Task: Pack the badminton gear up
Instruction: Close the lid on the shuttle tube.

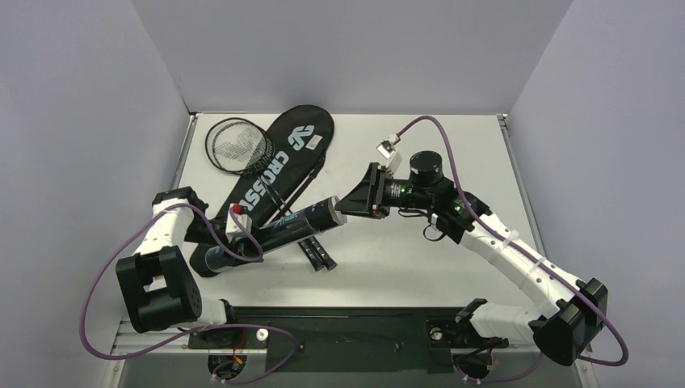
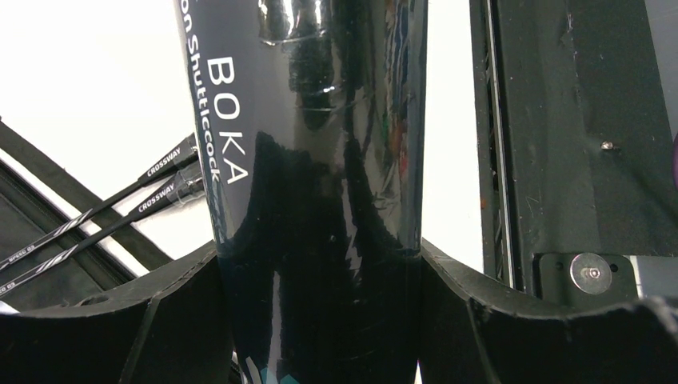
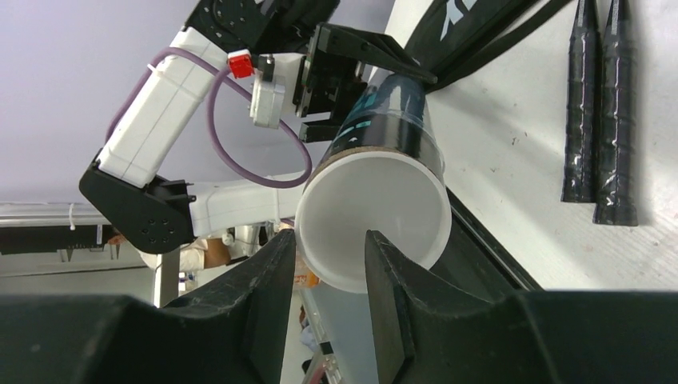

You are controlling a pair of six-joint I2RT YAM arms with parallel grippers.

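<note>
Now clamps tube mid-body in wide left pincer; straddles its white mouth edge with narrowly parted right pincer, grip untellable; holds it above bench, beside handles.

White table w/ grey walls, black mounting strip at near edge.
</note>
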